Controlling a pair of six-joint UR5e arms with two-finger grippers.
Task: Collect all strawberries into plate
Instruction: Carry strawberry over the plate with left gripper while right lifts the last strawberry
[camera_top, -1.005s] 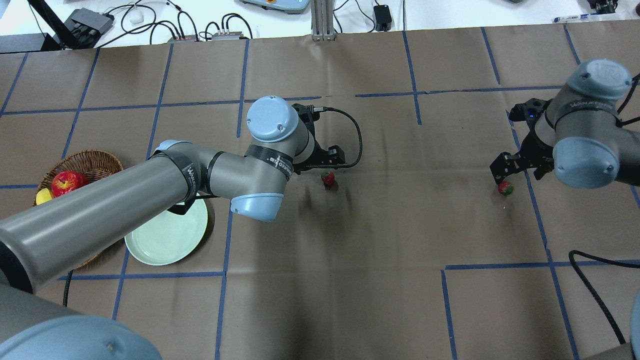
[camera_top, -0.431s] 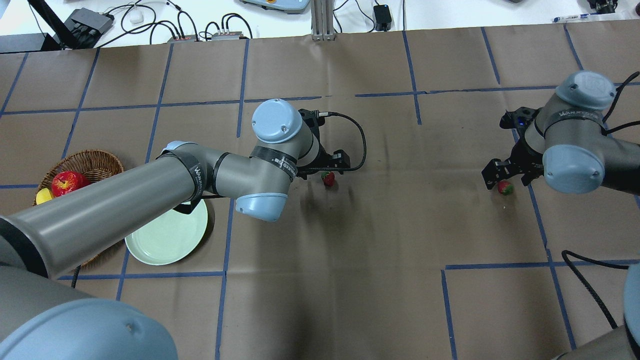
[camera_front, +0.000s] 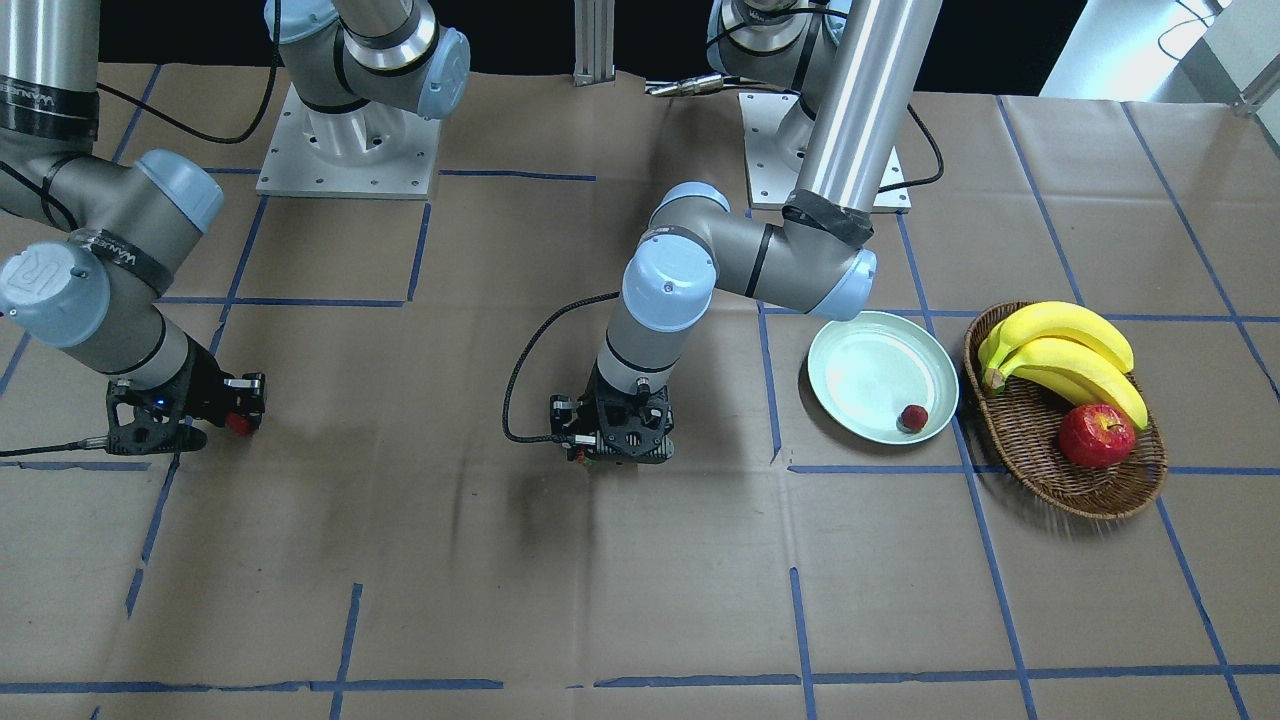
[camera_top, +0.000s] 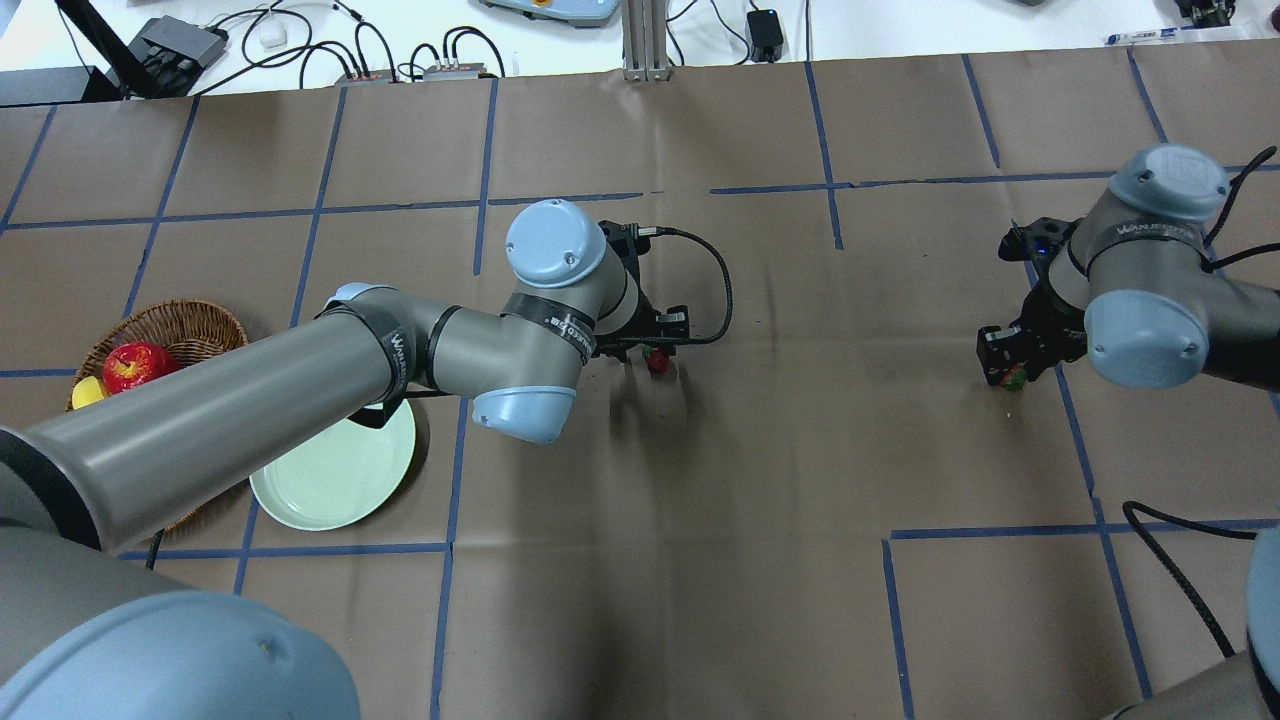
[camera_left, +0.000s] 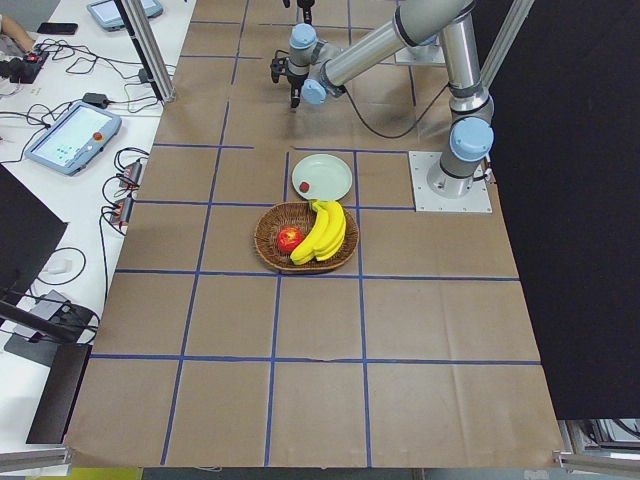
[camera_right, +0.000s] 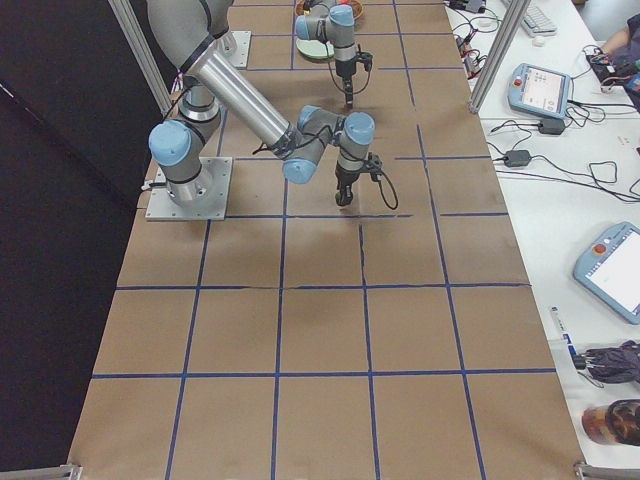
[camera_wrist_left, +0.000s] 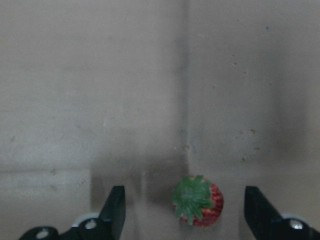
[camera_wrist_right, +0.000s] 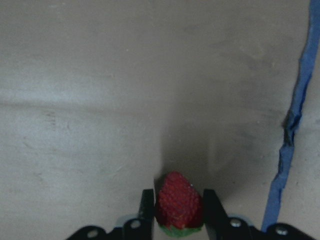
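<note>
One strawberry (camera_front: 912, 417) lies in the pale green plate (camera_front: 850, 350), near its front rim. My left gripper (camera_wrist_left: 185, 195) is open and low over the table, with a second strawberry (camera_wrist_left: 197, 201) lying between its fingers (camera_wrist_left: 116, 207), nearer the right one and touching neither. In the overhead view this gripper (camera_top: 655, 352) covers a little of that berry (camera_top: 657, 362). My right gripper (camera_wrist_right: 178, 200) is closing on the third strawberry (camera_wrist_right: 179, 202), tip pointing outward, down at the table surface. It shows at the overhead view's right (camera_top: 1005, 368).
A brown wicker basket (camera_front: 1040, 455) with bananas (camera_front: 1065, 355) and a red apple (camera_front: 1097, 435) stands beside the plate. The plate (camera_top: 320, 480) is partly under my left arm in the overhead view. Blue tape lines (camera_wrist_right: 295, 115) cross the brown paper.
My left gripper has come down over its strawberry, fingers on either side. My right gripper has lowered and is closing on its strawberry.
</note>
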